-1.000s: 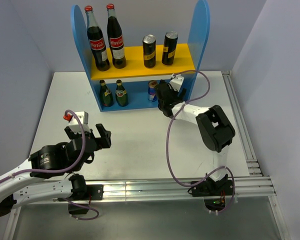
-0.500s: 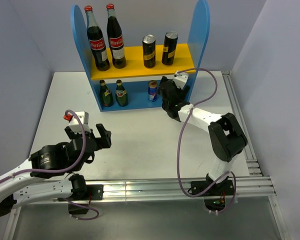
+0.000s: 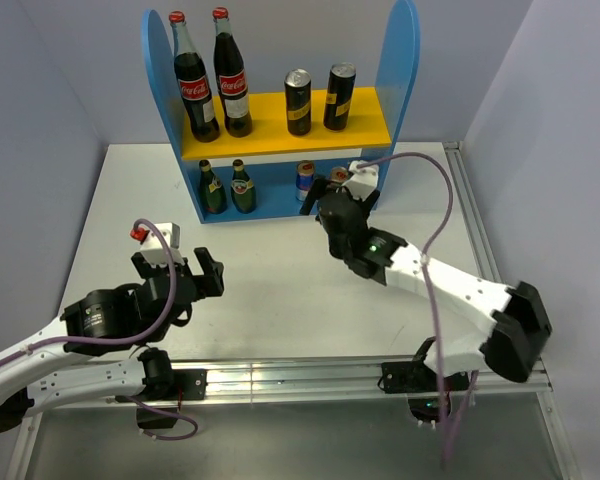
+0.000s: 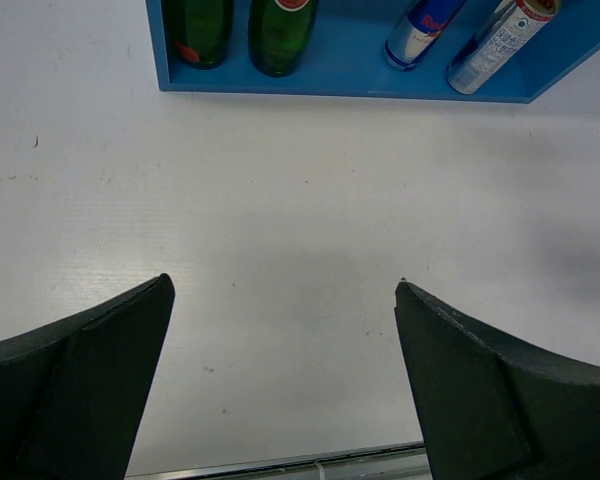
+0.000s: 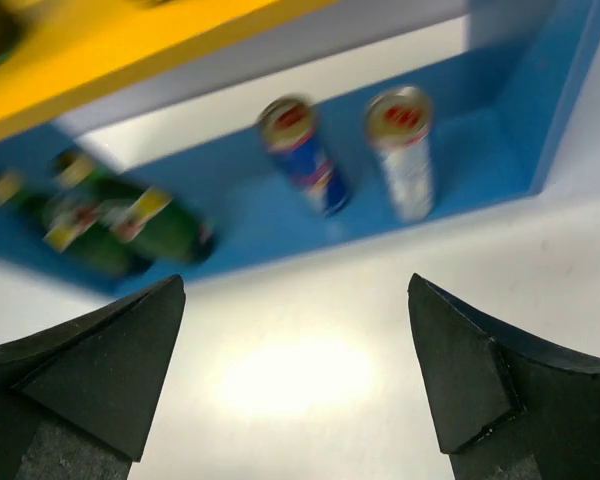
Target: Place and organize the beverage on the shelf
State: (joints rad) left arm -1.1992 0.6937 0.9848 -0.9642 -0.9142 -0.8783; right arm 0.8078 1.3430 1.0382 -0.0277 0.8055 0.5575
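On the lower level of the blue two-tier shelf (image 3: 404,62), a slim silver can (image 5: 405,152) now stands free; the right gripper (image 5: 296,288), jaws apart and empty, is still drawing back, so shelving looks complete.

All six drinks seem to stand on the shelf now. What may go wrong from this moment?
1. The right gripper, open, hangs close in front of the silver slim can and the blue slim can. A forward or sideways swing might topple them, as they stand close together.
2. The right arm's purple cable arcs near the right side panel of the shelf and might snag it when the arm moves.
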